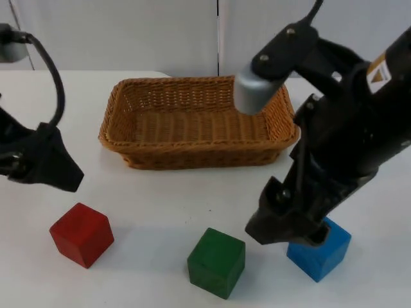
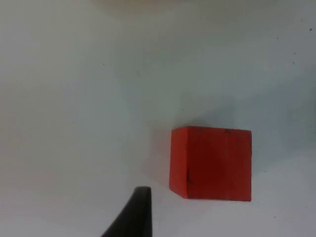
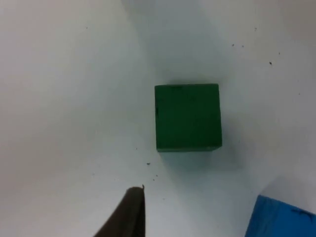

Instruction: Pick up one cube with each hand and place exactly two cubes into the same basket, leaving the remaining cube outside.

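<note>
Three cubes lie on the white table in front of a woven basket [image 1: 119,138]. The red cube [image 1: 81,234] [image 2: 211,163] is at the front left, the green cube [image 1: 216,262] [image 3: 187,117] in the middle and the blue cube [image 1: 324,253] [image 3: 284,217] at the front right. My left gripper [image 1: 64,176] hovers behind and left of the red cube, apart from it. My right gripper [image 1: 289,231] hangs between the green and blue cubes and covers the blue cube's far-left corner. Neither gripper holds a cube.
The basket has nothing in it and stands at the middle back, its long side facing the cubes. The right arm's grey joint [image 1: 257,90] hangs over the basket's right end. A strip of bare table [image 1: 192,192] separates the basket from the cubes.
</note>
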Available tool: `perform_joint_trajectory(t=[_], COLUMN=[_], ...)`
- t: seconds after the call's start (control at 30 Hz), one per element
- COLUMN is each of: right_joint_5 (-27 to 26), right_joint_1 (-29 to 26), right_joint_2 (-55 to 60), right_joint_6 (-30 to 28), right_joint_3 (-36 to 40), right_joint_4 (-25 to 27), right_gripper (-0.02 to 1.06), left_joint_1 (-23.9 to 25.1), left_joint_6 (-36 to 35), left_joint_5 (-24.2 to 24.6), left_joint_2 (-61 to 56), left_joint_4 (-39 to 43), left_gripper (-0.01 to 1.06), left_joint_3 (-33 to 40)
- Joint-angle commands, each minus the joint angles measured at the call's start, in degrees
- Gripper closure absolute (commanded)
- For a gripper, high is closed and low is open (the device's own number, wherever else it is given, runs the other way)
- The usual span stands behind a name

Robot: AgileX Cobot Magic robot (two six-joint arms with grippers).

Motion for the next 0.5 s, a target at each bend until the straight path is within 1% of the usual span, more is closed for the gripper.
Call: perform_joint_trajectory(t=[0.0,0.07,0.3,0.47], right_joint_5=[-1.9,-2.3,-3.6,-5.7], right_joint_1=[0.4,0.4,0.4,0.4], right_joint_2=[1.0,2.6,5.8,7.7], right_joint_6=[0.1,0.0,-0.2,-0.2], right_joint_3=[-0.5,-0.5,-0.5,-0.8], right_joint_4=[-0.2,-0.2,-0.1,0.0], right_gripper=[-0.01,-0.01,-0.01,-0.01], left_joint_1=[-1.1,-1.9,-2.1,-2.2], left_joint_6=[0.4,0.5,1.3,1.4], left_joint_5=[-1.8,-3.4,-3.4,-3.7], left_joint_2=[1.2,3.3,6.3,8.1], left_joint_4=[-0.5,-0.5,-0.5,-0.4], left_gripper=[0.0,0.0,0.0,0.0], left_joint_3=[-0.3,-0.3,-0.3,-0.3])
